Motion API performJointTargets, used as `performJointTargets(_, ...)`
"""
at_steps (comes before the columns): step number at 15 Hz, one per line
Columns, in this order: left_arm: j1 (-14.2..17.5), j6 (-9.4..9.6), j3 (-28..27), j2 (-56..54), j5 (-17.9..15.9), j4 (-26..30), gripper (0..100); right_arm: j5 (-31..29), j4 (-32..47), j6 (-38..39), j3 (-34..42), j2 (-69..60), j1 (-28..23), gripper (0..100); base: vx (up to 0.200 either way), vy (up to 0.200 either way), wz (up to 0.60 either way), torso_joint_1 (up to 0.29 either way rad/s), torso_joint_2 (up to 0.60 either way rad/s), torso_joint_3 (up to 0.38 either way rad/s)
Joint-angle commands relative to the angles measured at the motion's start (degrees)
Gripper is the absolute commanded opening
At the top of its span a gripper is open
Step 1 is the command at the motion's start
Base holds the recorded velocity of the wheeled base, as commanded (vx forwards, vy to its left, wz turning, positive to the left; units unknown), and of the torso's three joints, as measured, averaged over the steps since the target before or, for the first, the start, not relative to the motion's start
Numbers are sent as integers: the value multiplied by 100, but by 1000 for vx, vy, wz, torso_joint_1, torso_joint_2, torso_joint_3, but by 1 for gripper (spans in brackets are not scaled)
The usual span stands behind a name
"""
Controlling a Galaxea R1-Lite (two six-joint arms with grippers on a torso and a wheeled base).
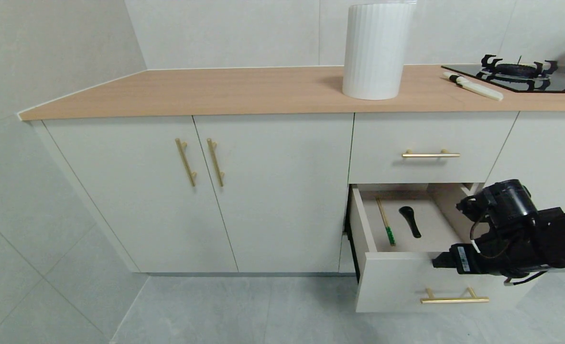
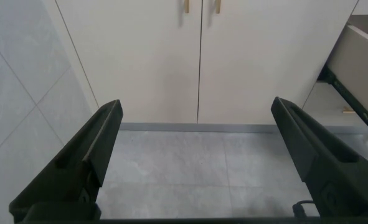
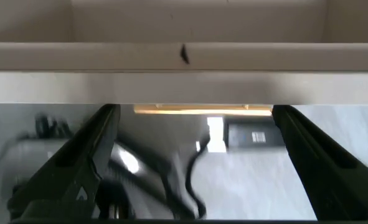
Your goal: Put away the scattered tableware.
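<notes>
The lower drawer (image 1: 360, 217) stands pulled out of the cabinet. Inside it lie a pair of chopsticks with green ends (image 1: 385, 222) and a black spoon (image 1: 410, 220), side by side on the drawer floor. My right gripper (image 1: 442, 262) sits against the upper part of the drawer's front panel (image 1: 397, 282), above its gold handle (image 1: 454, 299). In the right wrist view the right gripper (image 3: 195, 112) is open, with the panel's top edge (image 3: 184, 81) and the handle (image 3: 202, 110) just past its fingertips. My left gripper (image 2: 196, 109) hangs open and holds nothing, low over the floor, facing the cabinet doors.
On the wooden countertop (image 1: 215, 91) stand a tall white ribbed container (image 1: 374, 50) and a cream-handled knife (image 1: 473, 86) beside the black stove (image 1: 521, 74). The upper drawer (image 1: 430, 145) and the double doors (image 1: 201, 191) are closed. Grey tiled floor (image 1: 215, 310) lies free to the left.
</notes>
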Motion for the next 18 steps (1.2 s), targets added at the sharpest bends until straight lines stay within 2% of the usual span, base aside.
performJointTargets(1,0,0,1,-1,2,0,100,7,-184,-10,-84,408,-5,100,0,0,0,0,0,0)
performJointTargets(9,0,0,1,-1,2,0,100,-10,-237,16,-1315,1243,-234,100,0,0,0,0,0,0)
performJointTargets(14,0,0,1,-1,2,0,100,-37,-685,-36,-2238,1990,-550,100,0,0,0,0,0,0)
performJointTargets(18,0,0,1,-1,2,0,100,-46,-685,-36,-2985,2465,-647,100,0,0,0,0,0,0)
